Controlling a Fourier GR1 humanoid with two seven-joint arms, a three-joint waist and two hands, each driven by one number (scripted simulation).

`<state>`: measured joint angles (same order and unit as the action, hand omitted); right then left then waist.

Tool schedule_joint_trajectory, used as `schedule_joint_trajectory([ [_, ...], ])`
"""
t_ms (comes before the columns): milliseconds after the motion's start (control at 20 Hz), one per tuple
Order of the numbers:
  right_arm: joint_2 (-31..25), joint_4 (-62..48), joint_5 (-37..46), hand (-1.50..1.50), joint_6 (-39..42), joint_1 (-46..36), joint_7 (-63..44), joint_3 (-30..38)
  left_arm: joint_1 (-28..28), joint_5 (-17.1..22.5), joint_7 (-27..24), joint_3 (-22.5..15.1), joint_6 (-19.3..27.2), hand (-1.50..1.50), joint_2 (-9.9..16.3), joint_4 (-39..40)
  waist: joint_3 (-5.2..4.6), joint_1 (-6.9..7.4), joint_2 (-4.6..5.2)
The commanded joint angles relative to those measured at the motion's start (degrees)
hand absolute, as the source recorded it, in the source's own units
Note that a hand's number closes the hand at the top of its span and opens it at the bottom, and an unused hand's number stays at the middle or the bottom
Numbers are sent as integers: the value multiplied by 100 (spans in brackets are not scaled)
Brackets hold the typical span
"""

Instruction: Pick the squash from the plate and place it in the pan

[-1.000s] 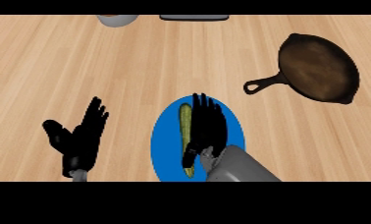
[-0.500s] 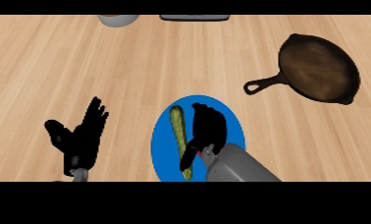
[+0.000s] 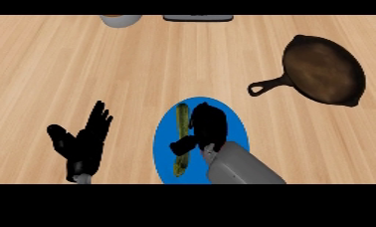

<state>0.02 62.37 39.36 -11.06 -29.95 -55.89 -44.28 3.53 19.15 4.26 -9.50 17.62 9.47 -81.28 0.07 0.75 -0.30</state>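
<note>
Squash [image 3: 180,139]: long, slim, yellow-green, darker green toward far end; lies flat, lengthwise, on left half of blue plate [image 3: 166,141], just left of right hand [image 3: 208,126], thumb at its middle. Not lifted.

Plate: round, bright blue, flat on counter, directly under right hand; right part hidden by hand and forearm.

Pan [image 3: 323,69]: dark brown cast-iron skillet, upright, empty, well apart from right hand, up and to right of it; handle with loop end points back toward hand.
</note>
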Motion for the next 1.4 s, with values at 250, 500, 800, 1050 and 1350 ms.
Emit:
schedule_joint_trajectory([
  [250, -1058, -1583, -386, 150, -514, -1473, -1375, 2699, -86, -56, -63, -48, -12, 0, -17, -117, -6, 181, 271],
  [500, -1526, -2702, -235, 150, -584, -2295, -1626, 3317, -273, -99, 24, -186, -111, 0, -24, -134, -7, 564, 361],
  [800, -1876, -3732, 1020, 150, -869, -3214, -2127, 2857, -544, -97, 170, -208, -215, 0, 37, -98, -34, 771, 332],
  [1050, -2277, -4241, 1827, 150, -1001, -3928, -2598, 2655, -545, -221, 171, -430, -169, 0, -115, -42, -41, 791, 318],
  [1350, -2256, -4794, 2238, 150, -1315, -4388, -2924, 2807, -581, -185, 167, -292, -136, 0, -75, 6, -26, 749, 288],
])
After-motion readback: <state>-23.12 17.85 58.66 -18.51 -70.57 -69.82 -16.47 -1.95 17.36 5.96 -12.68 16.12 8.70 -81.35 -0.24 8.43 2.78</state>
